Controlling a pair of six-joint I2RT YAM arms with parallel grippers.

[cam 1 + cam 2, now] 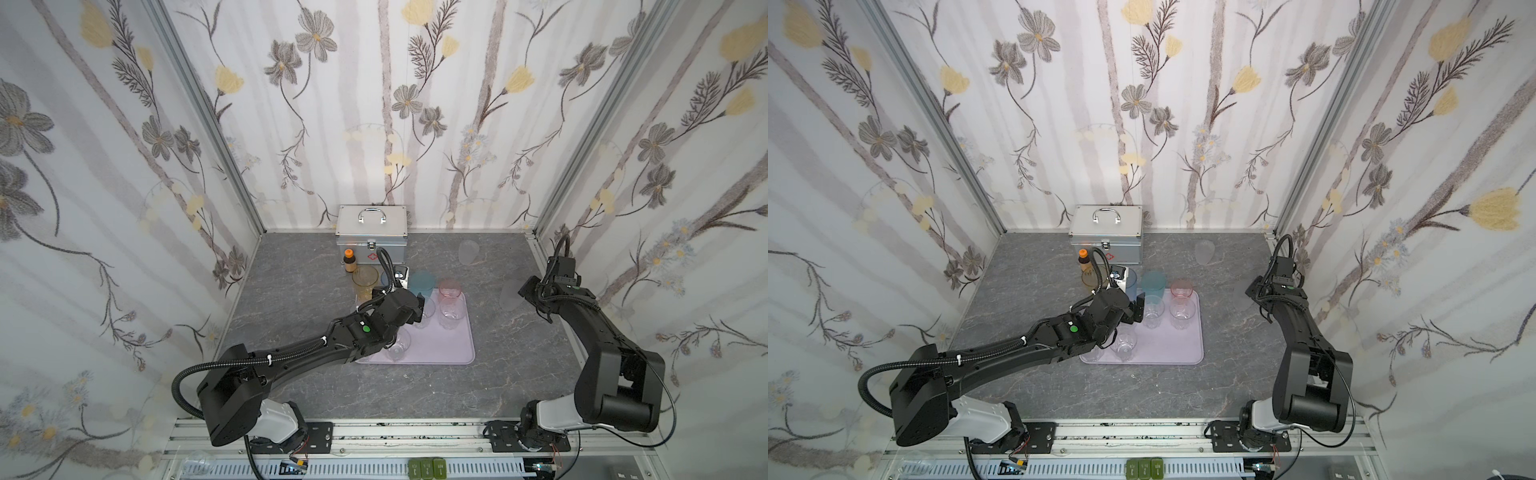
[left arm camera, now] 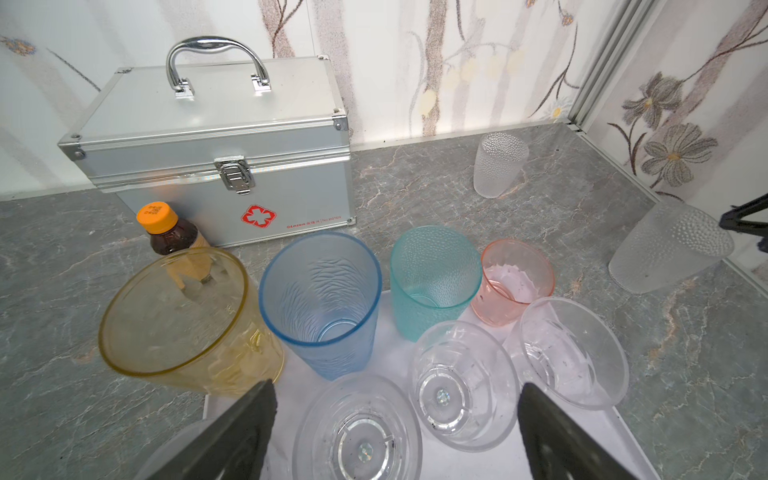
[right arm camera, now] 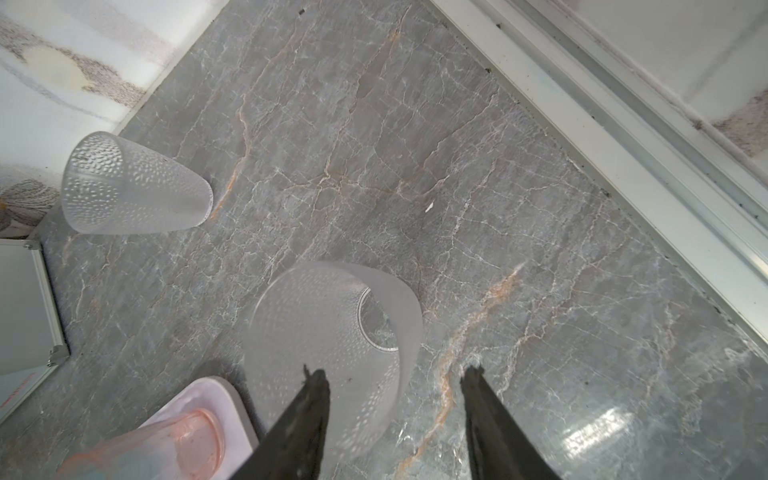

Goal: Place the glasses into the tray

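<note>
The lilac tray (image 1: 451, 351) (image 1: 1177, 351) (image 2: 449, 463) holds four short clear glasses (image 1: 398, 345) (image 1: 424, 311) (image 1: 452, 311) and a pink one (image 1: 449, 287) (image 2: 515, 282). Amber (image 2: 174, 316), blue (image 2: 320, 299) and teal (image 2: 432, 282) glasses stand along its far edge. My left gripper (image 1: 419, 308) (image 2: 395, 399) hangs open above a clear glass (image 2: 357, 432). Two frosted glasses stand on the table, one far back (image 1: 468, 251) (image 3: 133, 187) and one right of the tray (image 1: 510, 293) (image 3: 328, 332). My right gripper (image 1: 525, 291) (image 3: 392, 372) is open at that nearer glass, one finger over it, the other beside it.
A silver case (image 1: 371, 237) (image 2: 216, 166) stands against the back wall. A brown bottle with an orange cap (image 1: 349, 259) (image 2: 170, 232) sits in front of it, just behind the amber glass. The metal wall rail (image 3: 623, 137) runs close by the right gripper.
</note>
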